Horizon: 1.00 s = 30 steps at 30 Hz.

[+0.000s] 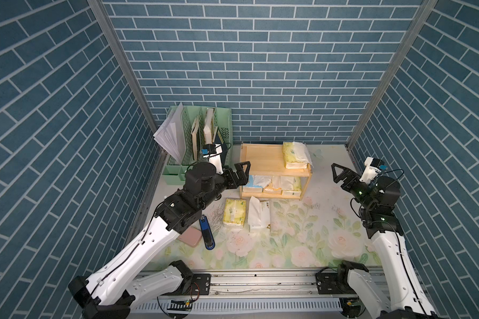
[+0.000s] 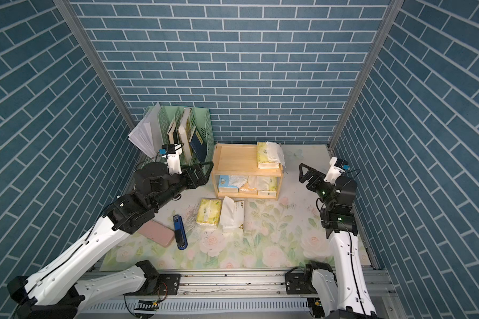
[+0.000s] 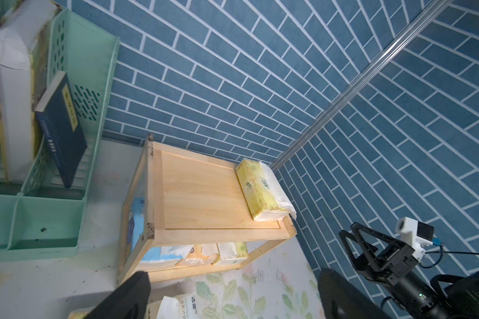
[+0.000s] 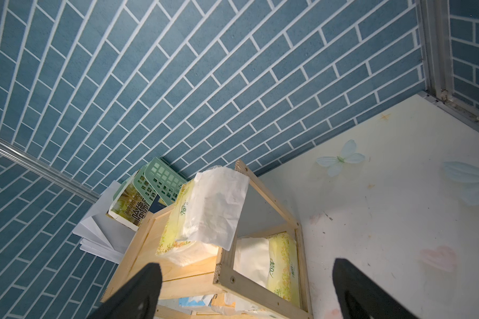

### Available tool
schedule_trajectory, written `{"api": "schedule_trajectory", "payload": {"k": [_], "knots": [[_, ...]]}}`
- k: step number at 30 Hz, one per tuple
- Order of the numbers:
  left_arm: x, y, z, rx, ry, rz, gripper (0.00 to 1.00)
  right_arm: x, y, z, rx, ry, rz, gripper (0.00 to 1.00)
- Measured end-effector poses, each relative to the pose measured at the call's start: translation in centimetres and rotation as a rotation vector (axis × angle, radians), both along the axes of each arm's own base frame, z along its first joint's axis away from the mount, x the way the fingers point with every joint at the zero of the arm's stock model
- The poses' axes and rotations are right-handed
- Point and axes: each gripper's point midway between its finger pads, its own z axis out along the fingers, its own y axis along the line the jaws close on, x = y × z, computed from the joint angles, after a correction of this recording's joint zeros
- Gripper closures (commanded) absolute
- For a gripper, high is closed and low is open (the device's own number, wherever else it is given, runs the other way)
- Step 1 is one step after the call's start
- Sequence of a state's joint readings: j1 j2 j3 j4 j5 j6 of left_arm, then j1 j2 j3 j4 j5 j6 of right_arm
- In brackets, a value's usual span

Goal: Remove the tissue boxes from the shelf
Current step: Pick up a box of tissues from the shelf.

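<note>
Now, your left pincer (image 1: 243, 173) hangs spread and empty just beside the shelf (image 1: 260, 159), likely heading for the yellow pack on top, still some way off. Below it, two packs (image 1: 234, 212) lie on the table (image 1: 302, 234), already off the shelf. Your right pincer (image 1: 339, 176), also spread and empty, faces the yellow pack (image 1: 295, 154) on top, probably the left one's job.

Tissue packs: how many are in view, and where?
6. On the shelf: top yellow pack; below, light blue pack, peach pack, lower yellow pack. On the table: front yellow pack, white pack. Others may hide behind.
</note>
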<state>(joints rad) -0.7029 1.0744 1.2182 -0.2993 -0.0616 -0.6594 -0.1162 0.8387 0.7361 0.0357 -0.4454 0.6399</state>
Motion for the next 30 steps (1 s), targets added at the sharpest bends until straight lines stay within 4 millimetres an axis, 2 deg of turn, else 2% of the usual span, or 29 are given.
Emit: {"api": "schedule_trajectory", "payload": {"k": [4,8,15,20,25,30], "knots": [[2.4,-3.0,-0.1,0.0,0.029,-0.066,0.05,0.0,0.0,0.1,0.0,-0.003,-0.001,0.0],[4.6,-5.8,-1.6,-0.01,0.077,-0.122,0.1,-0.1,0.0,0.1,0.004,0.001,0.002,0.0],[9.5,-9.0,-3.8,-0.072,0.172,-0.15,0.18,-0.4,0.1,0.4,0.015,-0.001,0.002,0.0],[11.6,-11.4,-4.9,-0.107,0.227,-0.174,0.2,-0.5,0.2,0.3,0.029,0.01,0.007,0.0],[12.6,-13.2,-7.2,-0.116,0.291,-0.175,0.24,-0.6,0.3,0.2,0.039,0.021,0.009,0.0],[14.2,-15.5,-7.4,-0.129,0.297,-0.188,0.29,-0.5,0.3,0.2,0.046,0.025,0.007,0.0]]}}
